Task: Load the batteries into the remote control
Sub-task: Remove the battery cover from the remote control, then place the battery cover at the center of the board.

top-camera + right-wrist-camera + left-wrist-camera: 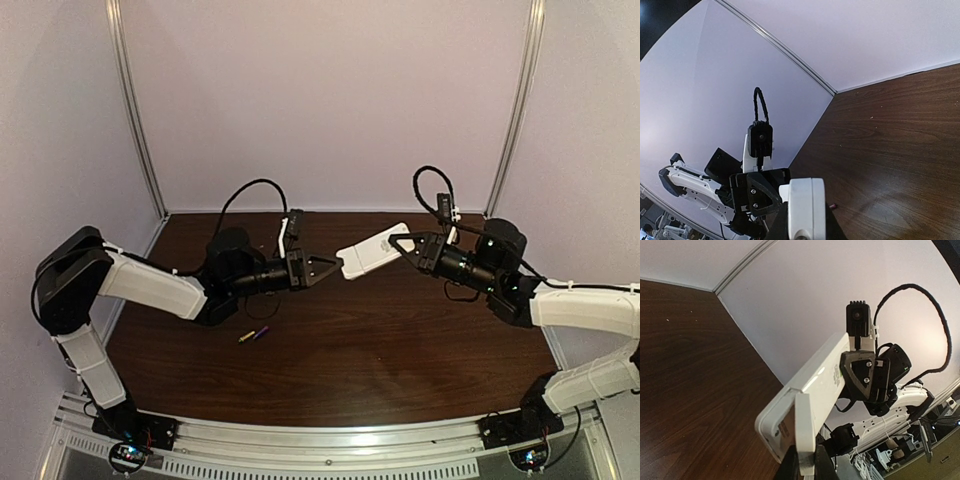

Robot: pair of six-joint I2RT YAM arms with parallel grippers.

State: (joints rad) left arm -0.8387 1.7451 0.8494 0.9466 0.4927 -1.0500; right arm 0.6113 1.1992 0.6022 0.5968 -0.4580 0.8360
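Hanging above the desk (400,350) in the top view, the remote control (372,250) is being pinched by the right pincer and its battery cover by the left pincer (334,266), the batteries (254,334) lying on the desk near the left arm. Left wrist: its fingers (823,465) are clamping the remote's battery cover. Right wrist: the remote is sitting edge-on between the fingers there.

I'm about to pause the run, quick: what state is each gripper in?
Left gripper: closed on the remote's battery cover.
Right gripper: closed on the remote's other end.
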